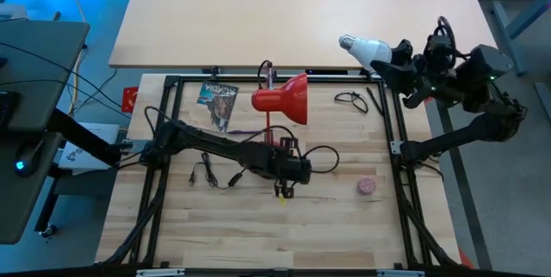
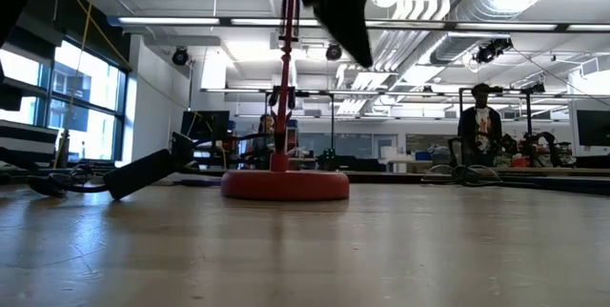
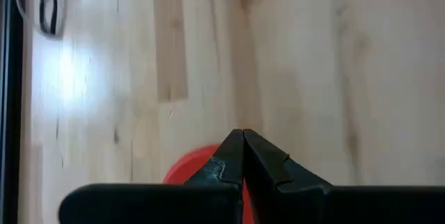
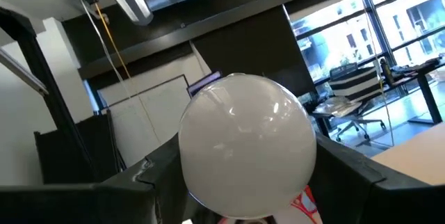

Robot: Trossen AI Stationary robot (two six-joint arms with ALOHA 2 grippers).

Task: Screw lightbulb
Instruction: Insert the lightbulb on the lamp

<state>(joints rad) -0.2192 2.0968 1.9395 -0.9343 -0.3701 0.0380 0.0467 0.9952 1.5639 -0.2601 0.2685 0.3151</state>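
Currently, right tool [image 1: 392, 56]: raised beyond the table's far right corner, fingers part open and closed on the lightbulb [image 1: 365, 49], metal screw base pointing away from the arm, out over the neighbouring tan tabletop [image 1: 258, 10]. In the right wrist view the globe [image 4: 245, 140] fills the space between both dark fingers.

Left tool [image 1: 282, 189]: near the middle of the wooden table [image 1: 344, 234], fingers fully closed, tips meeting, holding nothing; the lamp's red base [image 3: 191, 172] shows just behind them.

Red lamp [image 1: 284, 98]: shade toward the far edge, centre.

Pink ball [image 1: 368, 186]: right of the left tool, apart.

Booklet [image 1: 218, 101]: far left area.

Black cable [image 1: 211, 176]: left of centre.
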